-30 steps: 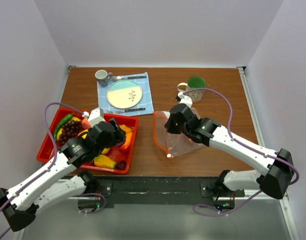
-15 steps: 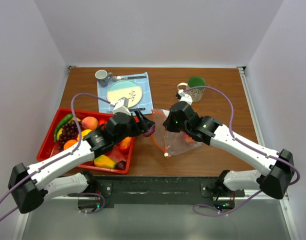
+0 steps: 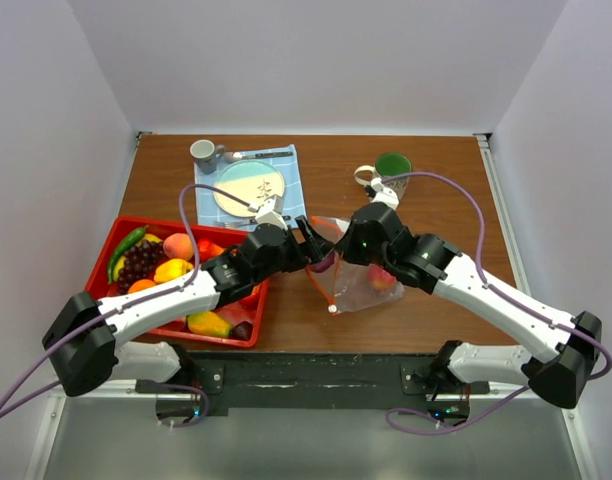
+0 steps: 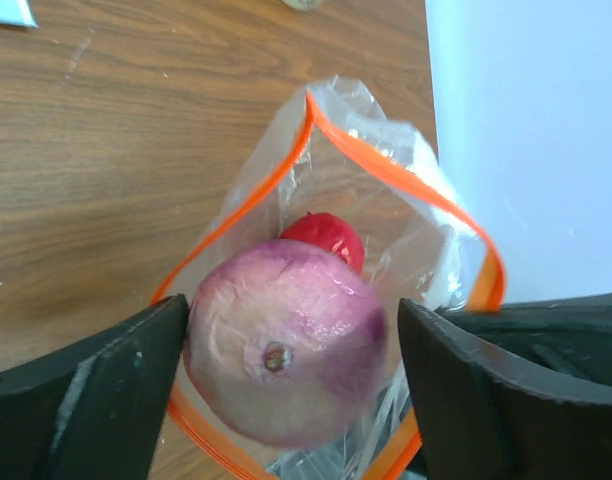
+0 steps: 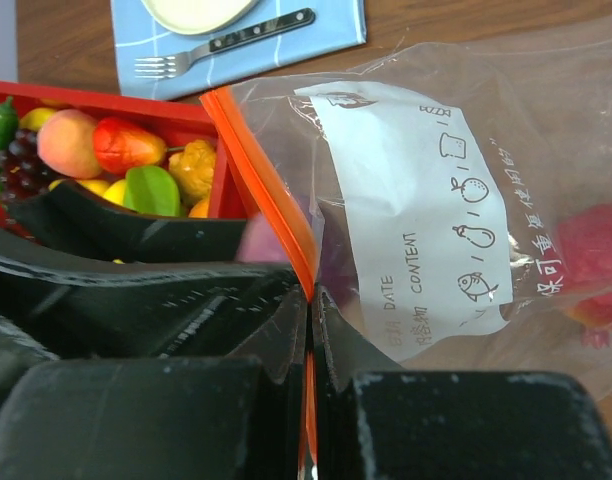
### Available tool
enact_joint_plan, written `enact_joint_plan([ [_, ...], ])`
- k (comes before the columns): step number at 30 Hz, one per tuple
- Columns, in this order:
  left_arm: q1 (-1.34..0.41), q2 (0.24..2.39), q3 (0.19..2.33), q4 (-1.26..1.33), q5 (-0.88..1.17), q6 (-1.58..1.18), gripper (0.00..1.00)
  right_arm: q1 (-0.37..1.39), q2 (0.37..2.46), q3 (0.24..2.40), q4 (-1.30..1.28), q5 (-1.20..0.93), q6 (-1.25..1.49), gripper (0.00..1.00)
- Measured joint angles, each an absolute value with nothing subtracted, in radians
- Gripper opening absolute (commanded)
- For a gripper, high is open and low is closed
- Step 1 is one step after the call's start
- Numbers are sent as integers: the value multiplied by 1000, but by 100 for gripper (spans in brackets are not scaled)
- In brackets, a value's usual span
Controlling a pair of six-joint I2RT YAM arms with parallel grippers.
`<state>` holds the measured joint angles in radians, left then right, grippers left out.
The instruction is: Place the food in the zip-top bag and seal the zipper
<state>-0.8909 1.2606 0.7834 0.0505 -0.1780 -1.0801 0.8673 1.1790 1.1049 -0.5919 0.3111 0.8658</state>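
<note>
While the zip-top bag (image 4: 411, 215) is kept open by its zipper (image 4: 386, 166), pinched in the clenched right gripper (image 5: 311, 300), a purple onion (image 4: 281, 345) is seen at the mouth, above a red fruit (image 4: 328, 236) inside, between the spread, released jaws of the left gripper (image 4: 293, 335).

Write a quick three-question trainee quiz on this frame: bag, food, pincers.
1. True or false: the right pincer is shut on the zipper of the zip-top bag.
2. Pick one: what sits between the fingers of the left pincer, over the bag's open mouth? A) green chili B) purple onion C) fork
3. Fill in: the food already inside the bag is ___ in colour.
Key: 1 true; 2 B; 3 red.
</note>
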Motion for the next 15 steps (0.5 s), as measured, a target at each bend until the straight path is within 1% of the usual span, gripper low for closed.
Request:
enact_joint_plan([
  [3, -901, 1270, 785, 53, -166, -1079, 98, 868, 1161, 1105, -590, 316, 871, 0],
  [7, -906, 1274, 789, 52, -156, -1076, 97, 868, 1151, 1105, -590, 319, 873, 0],
  [13, -906, 1227, 796, 4, -149, -1030, 87, 868, 1158, 1105, -590, 331, 868, 0],
  [15, -907, 1172, 808, -52, -157, -1000, 79, 868, 1166, 1105, -591, 341, 863, 0],
])
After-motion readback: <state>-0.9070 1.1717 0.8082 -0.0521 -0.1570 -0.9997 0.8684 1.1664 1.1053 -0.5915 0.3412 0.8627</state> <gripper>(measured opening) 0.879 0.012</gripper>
